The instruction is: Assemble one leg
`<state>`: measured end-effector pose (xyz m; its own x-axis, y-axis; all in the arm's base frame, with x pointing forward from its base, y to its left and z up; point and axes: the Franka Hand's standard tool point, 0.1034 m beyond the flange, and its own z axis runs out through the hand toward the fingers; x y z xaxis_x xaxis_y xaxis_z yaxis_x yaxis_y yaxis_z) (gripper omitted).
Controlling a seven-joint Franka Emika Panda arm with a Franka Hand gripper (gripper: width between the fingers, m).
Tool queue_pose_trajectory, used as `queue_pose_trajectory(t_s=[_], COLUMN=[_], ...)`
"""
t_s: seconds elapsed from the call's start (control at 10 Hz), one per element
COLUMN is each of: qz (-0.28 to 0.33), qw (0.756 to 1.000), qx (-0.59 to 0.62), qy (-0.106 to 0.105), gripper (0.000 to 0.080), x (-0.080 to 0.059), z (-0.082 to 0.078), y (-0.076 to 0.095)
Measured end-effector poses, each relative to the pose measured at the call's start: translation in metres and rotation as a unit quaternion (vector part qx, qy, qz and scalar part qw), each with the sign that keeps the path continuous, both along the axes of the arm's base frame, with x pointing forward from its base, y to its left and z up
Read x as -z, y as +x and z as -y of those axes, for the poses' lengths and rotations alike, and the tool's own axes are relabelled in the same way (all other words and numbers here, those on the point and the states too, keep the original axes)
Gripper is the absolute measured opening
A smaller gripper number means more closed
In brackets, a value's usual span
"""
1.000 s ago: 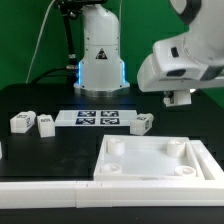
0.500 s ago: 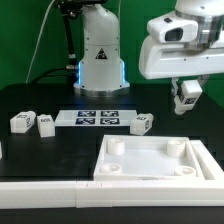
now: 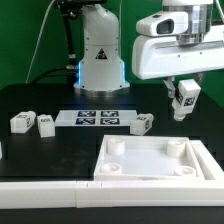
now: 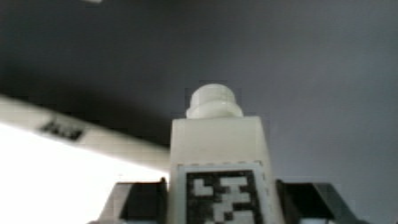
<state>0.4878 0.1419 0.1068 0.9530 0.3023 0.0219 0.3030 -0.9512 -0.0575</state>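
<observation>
My gripper (image 3: pixel 185 102) is shut on a white leg (image 3: pixel 186 99) with a black-and-white tag, held in the air above the table at the exterior view's right. In the wrist view the leg (image 4: pixel 222 150) stands between my dark fingers (image 4: pixel 139 203), its rounded peg end pointing away. Three more legs lie on the black table: two at the exterior view's left (image 3: pixel 21 122) (image 3: pixel 45 124) and one right of the marker board (image 3: pixel 142 123). The large white square tabletop with round corner holes (image 3: pixel 150 160) lies in front.
The marker board (image 3: pixel 98 119) lies flat mid-table. The robot base (image 3: pixel 99 55) stands behind it. A white rail (image 3: pixel 40 190) runs along the front edge. The wrist view shows a white piece with a tag (image 4: pixel 63 128) below.
The arm has moved a little sideways at the exterior view's right, and the held leg has come into fuller view and risen slightly.
</observation>
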Motion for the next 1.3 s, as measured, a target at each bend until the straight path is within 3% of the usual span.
queue_pose_trajectory(t_s=[0.2, 0.4, 0.8, 1.2, 1.3], qz=[0.001, -0.001, 0.001, 0.027, 0.03], qw=[1.0, 1.0, 1.0, 0.999, 0.999], qx=[-0.004, -0.007, -0.013, -0.03, -0.028], qy=[0.003, 0.003, 0.003, 0.014, 0.017], gripper=[0.029, 0.029, 0.029, 0.029, 0.029], x=[-0.011, -0.006, -0.001, -0.007, -0.007], z=[0.008, 0.006, 0.008, 0.022, 0.026], y=[0.037, 0.029, 0.032, 0.105, 0.114])
